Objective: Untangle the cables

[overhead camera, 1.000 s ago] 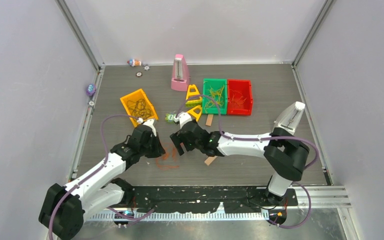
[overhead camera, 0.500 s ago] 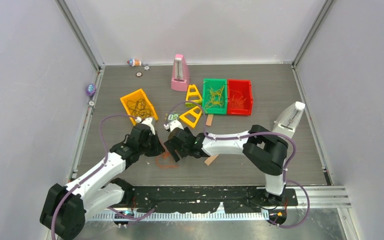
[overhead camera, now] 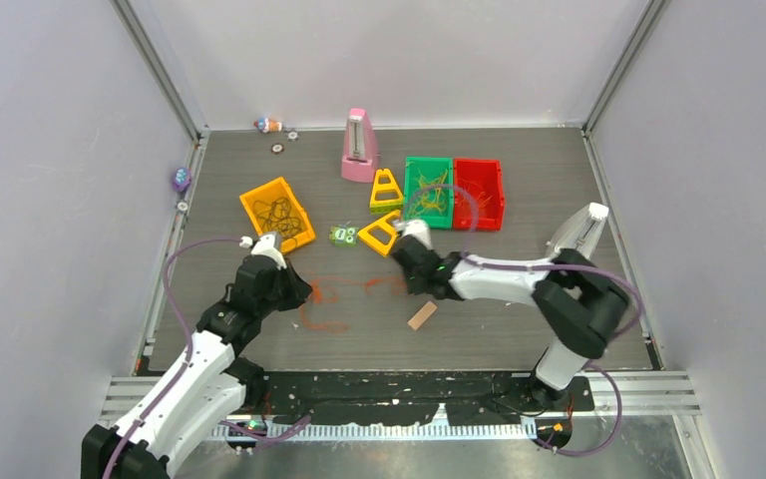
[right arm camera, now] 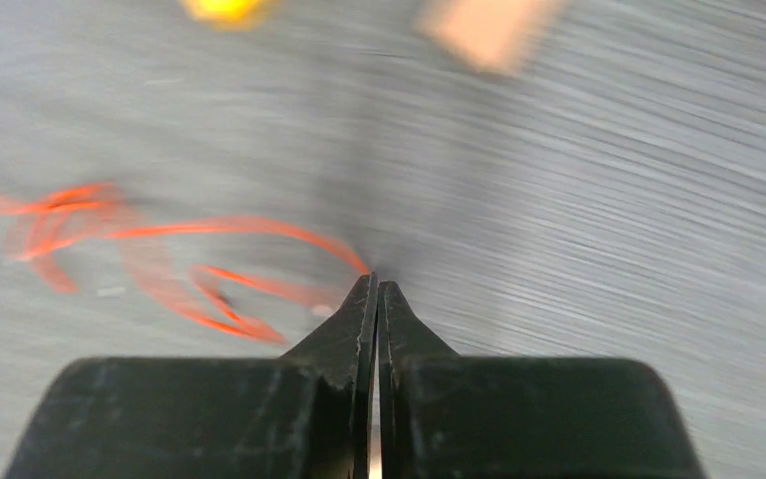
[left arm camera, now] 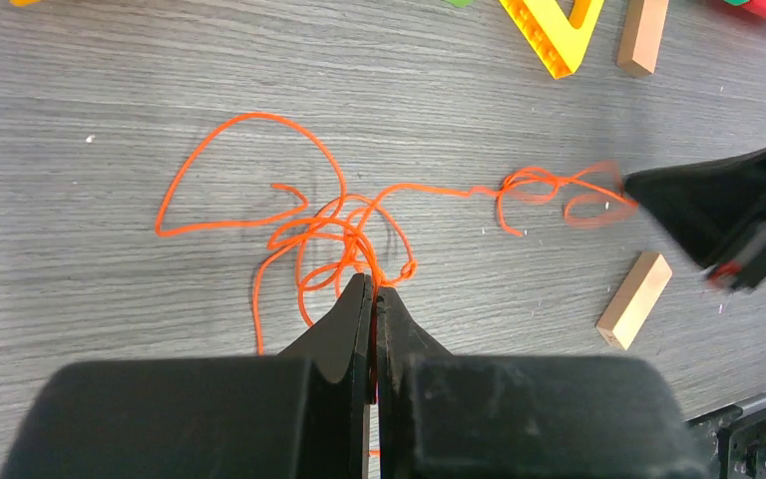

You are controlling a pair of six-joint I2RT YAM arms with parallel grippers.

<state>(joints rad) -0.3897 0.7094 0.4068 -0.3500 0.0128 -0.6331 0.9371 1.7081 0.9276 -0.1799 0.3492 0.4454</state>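
One orange cable [left arm camera: 309, 225] lies in a loose tangle on the grey table, and a strand of it [overhead camera: 359, 289] is stretched between both grippers. My left gripper [left arm camera: 372, 284] is shut on the cable at the near edge of the tangle [overhead camera: 321, 311]; from above it [overhead camera: 301, 295] sits left of the tangle. My right gripper [right arm camera: 376, 284] is shut, and a blurred orange strand [right arm camera: 249, 232] runs into its tip. From above the right gripper [overhead camera: 406, 280] is at the cable's right end. More cables fill the orange bin [overhead camera: 277, 212], green bin [overhead camera: 427, 192] and red bin [overhead camera: 479, 194].
A wooden block [overhead camera: 421, 316] lies just below the right gripper. Two yellow triangle frames [overhead camera: 383, 232] and a small green piece [overhead camera: 342, 235] lie behind the cable. A pink metronome [overhead camera: 359, 147] stands at the back. Small bits sit at the back left [overhead camera: 270, 126].
My right gripper has shut at the cable's end and swung right, drawing the orange cable out. The left arm has pulled back to the left, still shut on the cable.
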